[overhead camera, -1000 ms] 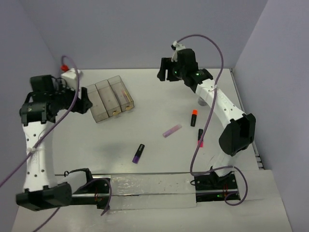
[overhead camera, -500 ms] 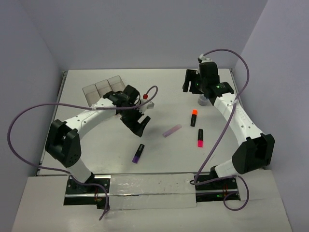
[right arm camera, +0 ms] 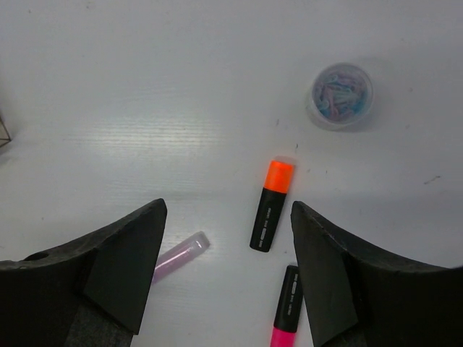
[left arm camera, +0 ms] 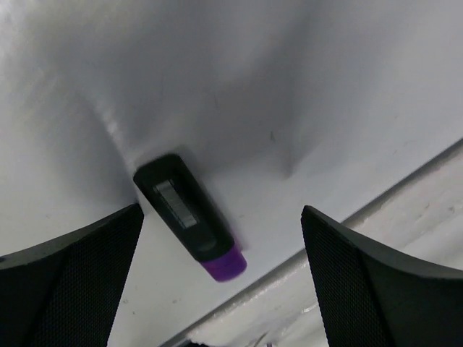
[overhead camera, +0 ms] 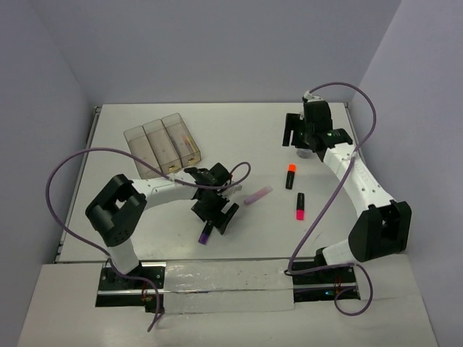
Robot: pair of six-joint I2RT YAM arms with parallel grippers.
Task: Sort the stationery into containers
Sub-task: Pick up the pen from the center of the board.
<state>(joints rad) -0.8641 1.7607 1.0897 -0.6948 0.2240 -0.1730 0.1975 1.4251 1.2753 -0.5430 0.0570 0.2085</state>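
Observation:
A purple marker (overhead camera: 207, 231) with a black body lies near the table's front edge. My left gripper (overhead camera: 215, 213) hangs open just above it; in the left wrist view the marker (left arm camera: 192, 225) lies between the spread jaws of the gripper (left arm camera: 224, 282), untouched. My right gripper (overhead camera: 296, 134) is open and empty at the back right, above the table. Its wrist view shows the gripper (right arm camera: 228, 267), an orange marker (right arm camera: 271, 206), a pink-red marker (right arm camera: 286, 311) and a lilac marker (right arm camera: 177, 254) lying apart. Three joined clear bins (overhead camera: 163, 144) stand at the back left.
A small round tub of coloured bits (right arm camera: 340, 94) sits at the back right, by the right arm. Thin sticks lie in the rightmost bin (overhead camera: 187, 141). The table's front edge (left arm camera: 362, 210) runs close to the purple marker. Purple cables loop above both arms.
My left arm has swung from beside the bins to the front middle and come down over the purple marker. My right gripper has moved right, towards the back right corner.

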